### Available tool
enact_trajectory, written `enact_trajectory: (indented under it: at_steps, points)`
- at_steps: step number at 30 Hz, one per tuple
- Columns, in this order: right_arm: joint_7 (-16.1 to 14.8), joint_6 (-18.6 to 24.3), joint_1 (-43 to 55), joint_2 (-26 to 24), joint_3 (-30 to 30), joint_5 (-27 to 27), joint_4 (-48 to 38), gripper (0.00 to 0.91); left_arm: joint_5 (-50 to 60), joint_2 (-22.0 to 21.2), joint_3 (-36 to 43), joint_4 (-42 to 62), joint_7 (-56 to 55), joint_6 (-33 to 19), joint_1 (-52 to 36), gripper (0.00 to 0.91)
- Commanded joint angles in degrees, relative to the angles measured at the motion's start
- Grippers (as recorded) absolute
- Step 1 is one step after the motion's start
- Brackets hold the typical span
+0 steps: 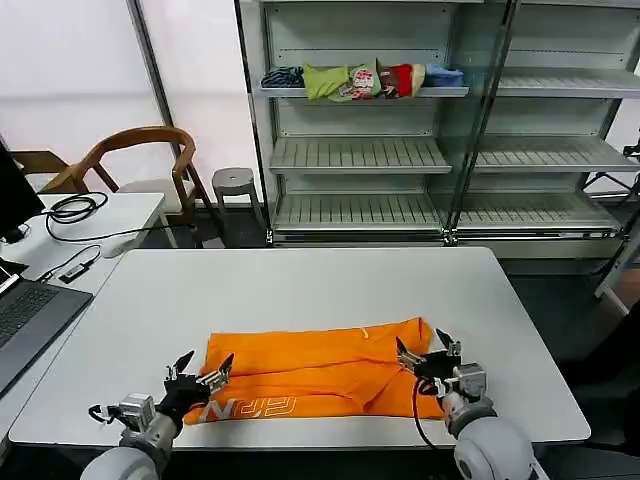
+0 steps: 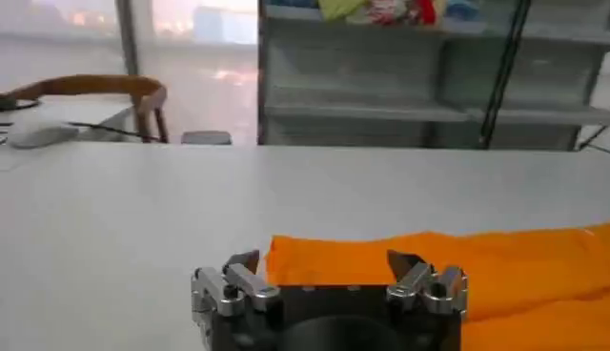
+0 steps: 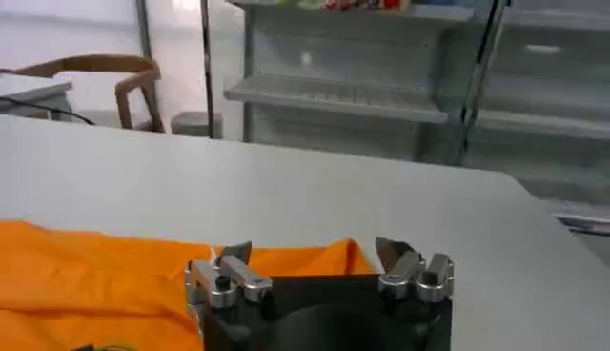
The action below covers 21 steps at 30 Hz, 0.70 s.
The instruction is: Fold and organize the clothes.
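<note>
Soft cloth T-shirt [image 1: 320,372], matt table [image 1: 300,290]

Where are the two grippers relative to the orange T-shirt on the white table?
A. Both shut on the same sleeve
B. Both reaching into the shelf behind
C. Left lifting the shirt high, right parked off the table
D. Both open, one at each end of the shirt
D: the left gripper stands open at the left end of the orange T-shirt, and the right gripper stands open at its right end, on the table.

A white tabletop [image 1: 300,290] carries one orange T-shirt [image 1: 320,375], folded into a flat band near its front edge, pale lettering along the near hem.
</note>
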Motion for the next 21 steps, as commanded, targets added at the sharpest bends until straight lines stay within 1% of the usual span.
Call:
enact_trajectory:
  at_steps: [1,6,21]
  points:
    - [-0.2,0.1,-2.4,-0.1,0.9,-2.7,3.1,0.907,-0.6,-0.5,4.2,-0.3,-14.9,0.4,0.0,0.907]
    - [-0.2,0.1,-2.3,0.2,0.7,-3.2,2.4,0.907,-3.0,-0.7,4.5,-0.5,-16.4,1.3,-0.5,0.907]
    - [-0.3,0.2,-1.9,1.5,0.3,-4.3,1.2,0.907,-1.0,-1.1,7.3,1.3,-19.5,3.8,-2.8,0.907]
